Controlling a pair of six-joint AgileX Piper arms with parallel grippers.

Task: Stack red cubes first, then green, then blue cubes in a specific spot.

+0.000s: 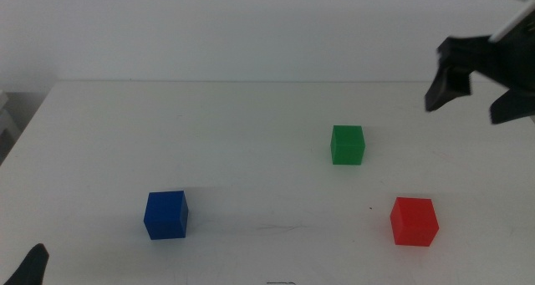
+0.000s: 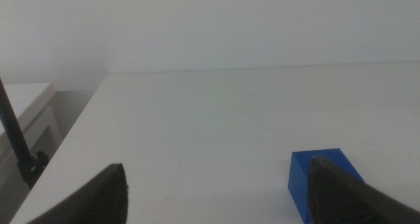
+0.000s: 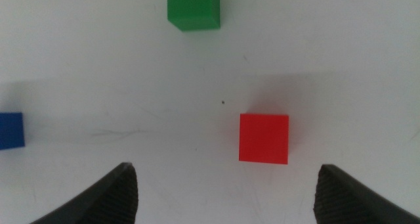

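My right claw (image 3: 223, 184), jaws apart, hovers above the red cube (image 3: 264, 138), w/ green cube (image 3: 193, 7) beyond; nothing stacked yet. Next: drop, straddle red. Left claw (image 2: 216, 184) waits, apart.

Your right gripper (image 3: 223, 184), two dark parallel jaws, hangs raised with jaws spread wide apart. Your left gripper (image 2: 216, 191), also dark-jawed, waits low at the near edge, jaws likewise wide.
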